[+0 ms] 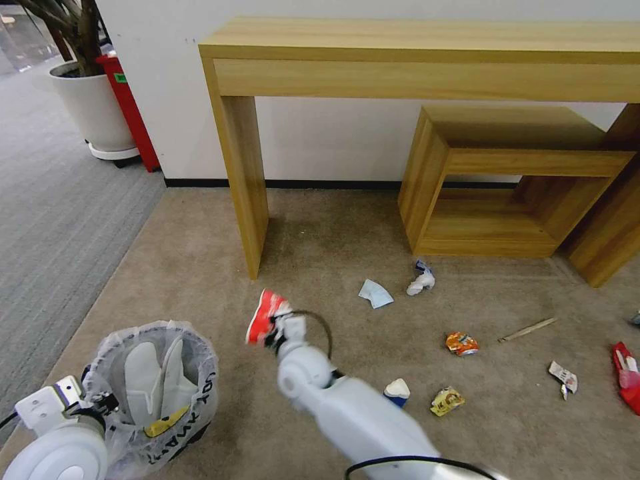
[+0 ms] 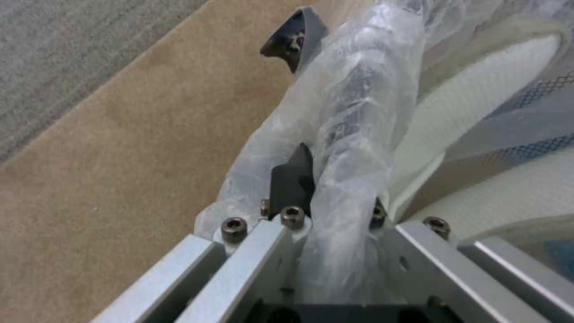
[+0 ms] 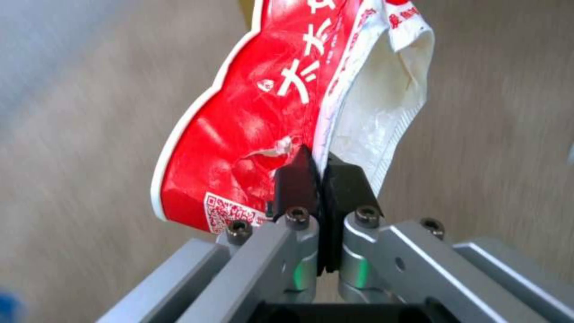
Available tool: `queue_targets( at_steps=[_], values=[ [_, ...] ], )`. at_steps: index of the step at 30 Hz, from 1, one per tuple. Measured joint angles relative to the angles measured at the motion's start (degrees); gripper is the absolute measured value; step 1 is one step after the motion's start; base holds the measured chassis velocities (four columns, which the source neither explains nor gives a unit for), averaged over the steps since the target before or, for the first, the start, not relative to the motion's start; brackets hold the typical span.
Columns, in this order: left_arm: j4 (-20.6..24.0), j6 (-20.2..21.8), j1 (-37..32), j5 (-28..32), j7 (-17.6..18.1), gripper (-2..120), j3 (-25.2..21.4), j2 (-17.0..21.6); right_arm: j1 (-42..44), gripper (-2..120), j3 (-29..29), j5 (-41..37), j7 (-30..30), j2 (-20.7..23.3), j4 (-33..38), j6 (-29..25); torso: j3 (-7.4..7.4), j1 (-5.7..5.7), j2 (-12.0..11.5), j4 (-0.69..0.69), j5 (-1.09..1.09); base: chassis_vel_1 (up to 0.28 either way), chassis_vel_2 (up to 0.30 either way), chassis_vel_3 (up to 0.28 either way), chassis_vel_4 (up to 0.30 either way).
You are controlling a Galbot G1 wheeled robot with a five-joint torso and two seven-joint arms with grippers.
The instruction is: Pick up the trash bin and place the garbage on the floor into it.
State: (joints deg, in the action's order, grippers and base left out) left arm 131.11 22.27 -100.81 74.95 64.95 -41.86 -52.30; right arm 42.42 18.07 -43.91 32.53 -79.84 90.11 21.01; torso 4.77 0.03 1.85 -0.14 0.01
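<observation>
The trash bin (image 1: 193,373), black with a translucent lettered bag, stands at the lower left of the head view with two white slippers (image 1: 143,380) inside. My left gripper (image 1: 101,403) is shut on its bagged rim (image 2: 353,134), one dark finger (image 2: 292,179) outside the rim, next to a slipper (image 2: 478,103). Just right of the bin, my right gripper (image 1: 273,331) holds a crushed red paper cup (image 1: 265,313) above the floor (image 1: 333,240). In the right wrist view the gripper (image 3: 322,175) pinches the red cup (image 3: 257,125) at its edge.
Litter lies on the carpet to the right: a pale blue tissue (image 1: 375,293), a white wad (image 1: 421,281), an orange can (image 1: 461,343), a wooden stick (image 1: 528,329), a carton (image 1: 397,391), a yellow wrapper (image 1: 447,401), a red wrapper (image 1: 627,377). A wooden table leg (image 1: 243,173) stands behind.
</observation>
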Motion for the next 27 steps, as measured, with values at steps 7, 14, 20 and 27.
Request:
queue_targets(
  at_steps=[7,14,20,27],
  values=[
    [0.8,-0.8,2.0,2.9,0.2,1,1.5,-0.1,0.3,0,-3.0,-7.9,-13.7,7.0,13.8,-4.8,0.0,0.0,0.0,-0.01,0.0,0.0,0.0,0.0,0.0],
    [1.1,-1.5,3.6,5.2,0.7,1,2.3,-0.1,0.2,0,1.7,-16.7,-17.9,9.7,21.2,-2.9,0.0,0.0,0.0,0.0,-0.01,0.0,0.0,0.0,0.0],
    [1.2,-1.9,4.5,5.9,0.6,1,2.3,-0.2,-0.9,0,6.7,-19.5,-17.1,7.4,21.0,-0.7,0.0,0.0,0.0,0.01,-0.01,0.0,0.0,0.0,0.0],
    [1.0,-2.3,5.6,7.3,0.6,1,1.1,0.1,-3.3,0,13.1,-22.1,-14.7,5.0,19.6,1.7,0.0,0.0,0.0,0.01,-0.03,0.0,0.0,0.0,0.0]
  ],
)
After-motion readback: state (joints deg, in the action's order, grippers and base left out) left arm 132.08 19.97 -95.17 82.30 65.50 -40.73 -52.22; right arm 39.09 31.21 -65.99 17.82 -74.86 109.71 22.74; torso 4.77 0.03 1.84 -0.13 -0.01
